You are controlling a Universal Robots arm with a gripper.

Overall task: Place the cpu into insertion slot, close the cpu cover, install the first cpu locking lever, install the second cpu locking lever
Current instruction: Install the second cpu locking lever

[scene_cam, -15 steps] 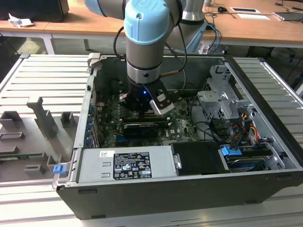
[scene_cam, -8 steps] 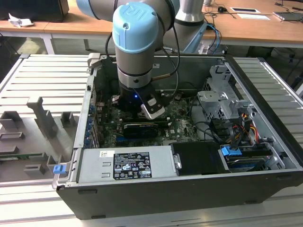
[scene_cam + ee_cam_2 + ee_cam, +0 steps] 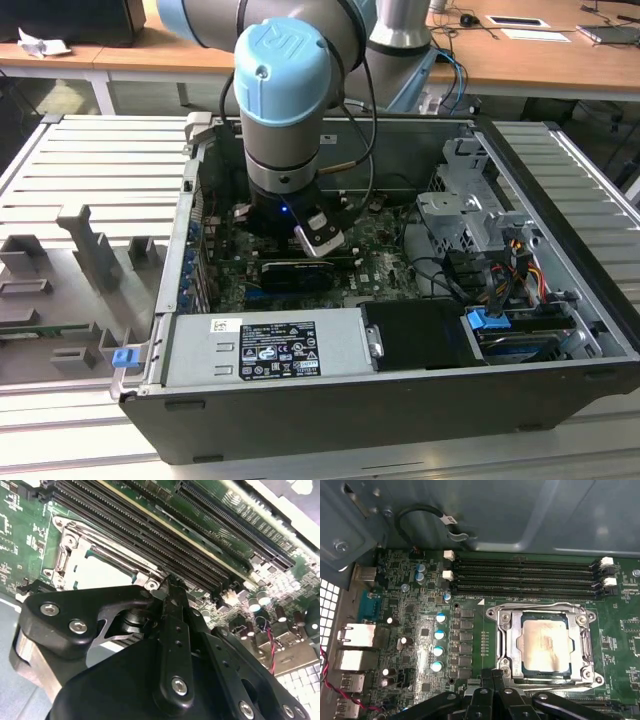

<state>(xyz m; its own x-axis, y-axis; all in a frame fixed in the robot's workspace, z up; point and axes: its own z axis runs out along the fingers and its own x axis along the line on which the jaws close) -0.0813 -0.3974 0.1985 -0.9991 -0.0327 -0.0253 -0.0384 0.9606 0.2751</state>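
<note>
- While the arm (image 3: 285, 90) reaches down into the open computer case (image 3: 400, 400), the tool (image 3: 492, 677) sits low over the green motherboard (image 3: 470, 585), right at the edge of the cpu cover (image 3: 509, 645).
- Its two black fingers (image 3: 497, 676) stand pressed together with no gap between them in the first wrist view, so the tool is clenched and grasps nothing that I can see; in the second wrist view the tool (image 3: 172, 587) has its tips at the corner of the cover frame.
- The cpu (image 3: 545, 645) lies flat in the insertion slot (image 3: 545, 611), silver-grey top facing up, its edges square with the slot's rim; being square, it has no clear long axis.
- The cpu cover is down around the chip, its cut-out framing the metal top.
- A thin locking lever (image 3: 540, 605) runs along the cover's side nearest the memory slots (image 3: 525, 577), parallel to them.
- The cover's near edge is cut off behind the tool's fingers, so the lever on that side is hard to make out.
- In the exterior view the arm's wrist hides the socket; a long black card (image 3: 295, 272) shows just beside it.
</note>
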